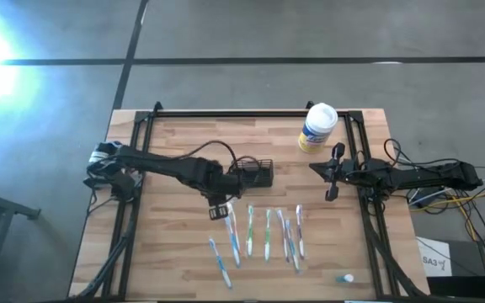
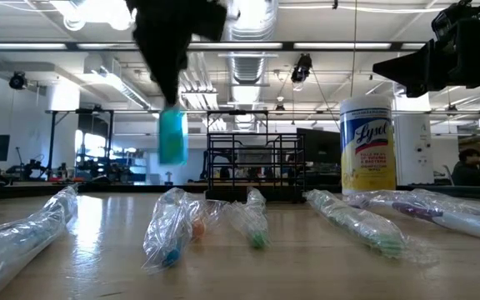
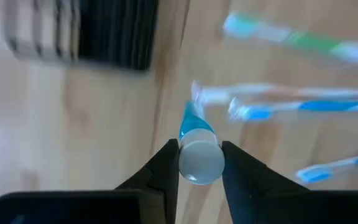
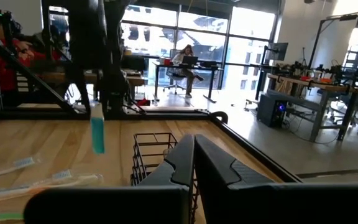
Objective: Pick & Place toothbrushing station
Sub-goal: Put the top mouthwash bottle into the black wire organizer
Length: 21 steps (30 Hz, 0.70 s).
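Note:
The toothbrushing station, a black wire-mesh caddy (image 1: pixel 255 173) (image 2: pixel 255 167) (image 4: pixel 157 155), stands upright on the wooden table near its middle. Just toward the near edge from it, my left gripper (image 1: pixel 220 210) (image 3: pixel 201 158) points steeply down and is shut on a small teal tube. Several wrapped toothbrushes (image 1: pixel 268 236) lie flat in a row near the front edge. My right gripper (image 1: pixel 314 167) (image 4: pixel 193 155) waits at the right, level and shut, with nothing in it. My left gripper pinches the teal tube between its two fingers (image 3: pixel 166 165) at its round white cap (image 3: pixel 201 163). The fingers come from above, pointing steeply down. The tube hangs upright below them, lifted clear of the table and of the toothbrushes.
A white-and-yellow wipes tub (image 1: pixel 318 128) (image 2: pixel 367 143) stands at the far right of the table. A small white-capped item (image 1: pixel 344 278) lies at the near right corner. Black frame rails (image 1: pixel 133 168) border the table's left, far and right sides.

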Each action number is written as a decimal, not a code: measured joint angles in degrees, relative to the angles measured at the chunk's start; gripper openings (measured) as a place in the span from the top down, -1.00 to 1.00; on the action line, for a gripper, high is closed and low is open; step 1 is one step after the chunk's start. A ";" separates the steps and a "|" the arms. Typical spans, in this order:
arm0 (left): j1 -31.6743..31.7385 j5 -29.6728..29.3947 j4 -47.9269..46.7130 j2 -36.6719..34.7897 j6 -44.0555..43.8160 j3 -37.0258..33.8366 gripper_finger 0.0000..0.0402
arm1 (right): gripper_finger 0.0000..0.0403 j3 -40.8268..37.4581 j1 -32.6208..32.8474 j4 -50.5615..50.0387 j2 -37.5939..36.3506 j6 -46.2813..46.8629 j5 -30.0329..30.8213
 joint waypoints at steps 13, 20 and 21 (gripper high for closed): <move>6.93 -4.32 -1.05 0.11 20.76 16.37 0.52 | 0.96 0.00 0.00 0.02 0.00 -0.07 0.00; 10.62 -4.32 3.08 0.76 22.87 16.03 0.52 | 0.96 0.00 0.00 0.07 -0.01 -1.36 0.09; 10.88 -4.31 3.38 1.05 23.24 16.03 0.52 | 0.96 0.00 0.00 0.12 0.00 -1.38 0.09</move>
